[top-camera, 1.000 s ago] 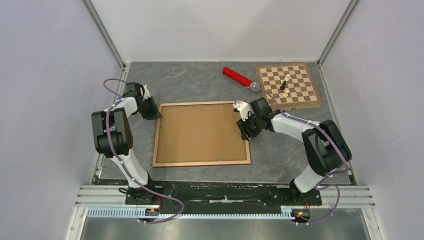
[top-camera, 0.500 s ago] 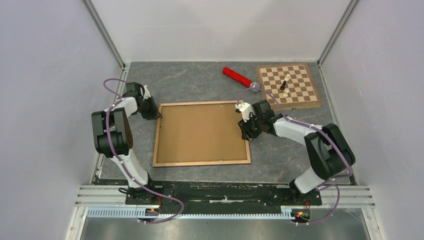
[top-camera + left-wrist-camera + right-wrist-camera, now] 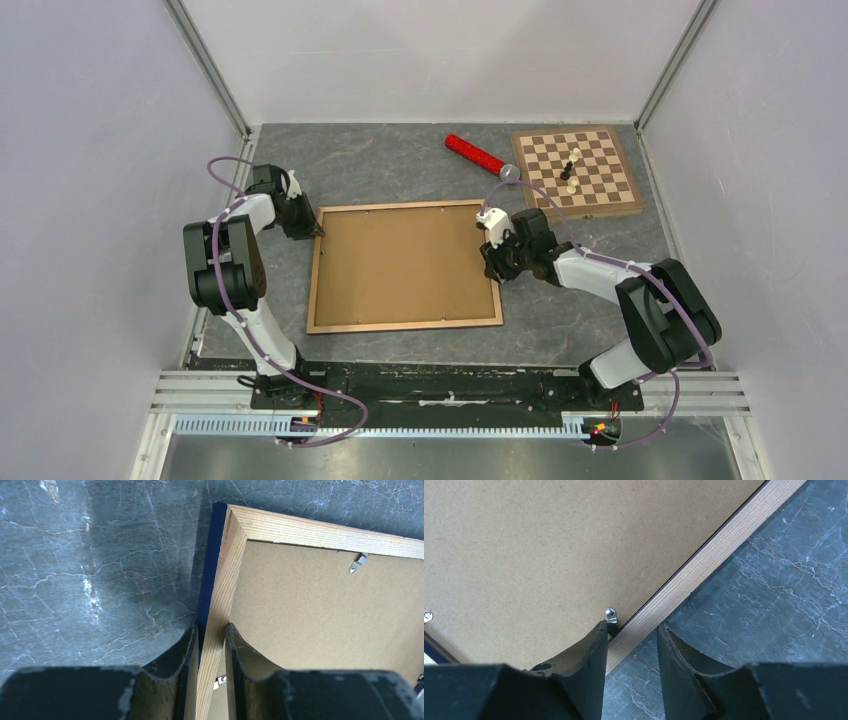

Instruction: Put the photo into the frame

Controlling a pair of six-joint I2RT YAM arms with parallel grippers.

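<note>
The frame (image 3: 405, 325) lies back side up in the middle of the table, with a brown fibreboard panel (image 3: 400, 262) filling it. The photo is hidden. My left gripper (image 3: 316, 230) sits at the frame's far left corner. Its jaws are shut on the light wood left rail (image 3: 220, 595), whose dark blue outer side shows beside it. My right gripper (image 3: 492, 268) is at the right rail (image 3: 724, 545), near its middle. It is closed, with its jaws gripping that rail. The inner fingertip (image 3: 599, 630) rests by a small metal clip (image 3: 610, 614) on the panel (image 3: 549, 555).
A wooden chessboard (image 3: 600, 195) with three pieces (image 3: 569, 175) sits at the back right. A red cylinder (image 3: 473, 153) lies just left of it. Another metal clip (image 3: 357, 562) holds the panel near the far rail. Grey walls close in the table on three sides.
The right arm's elbow has swung outward to the right while its gripper stays at the right rail, jaws a little narrower. The left arm and the frame have not moved.
</note>
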